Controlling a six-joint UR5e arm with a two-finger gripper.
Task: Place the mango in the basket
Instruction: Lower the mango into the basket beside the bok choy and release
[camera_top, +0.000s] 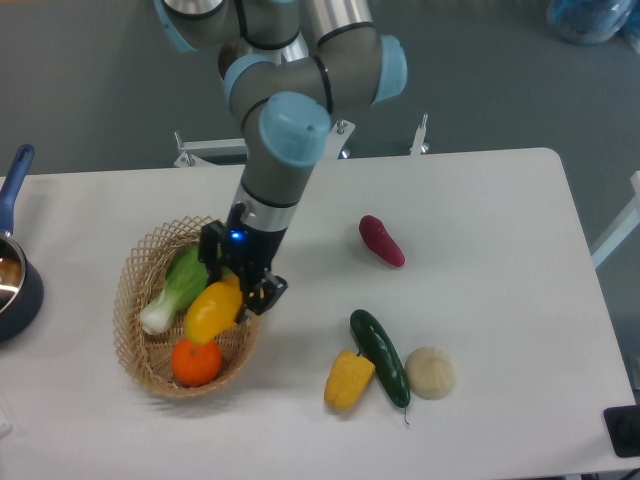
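My gripper (232, 290) was closed on the mango (213, 310), holding it over the basket (135, 345) at the left of the frame. The bok choy (185, 283) and the orange (196, 361) were just beside it. I judged that, if released here, the mango could land on the orange and roll over the low rim.

White table (480, 200), grey floor (90, 70)

Mango (213, 310) in claw (237, 284) above basket (135, 270)
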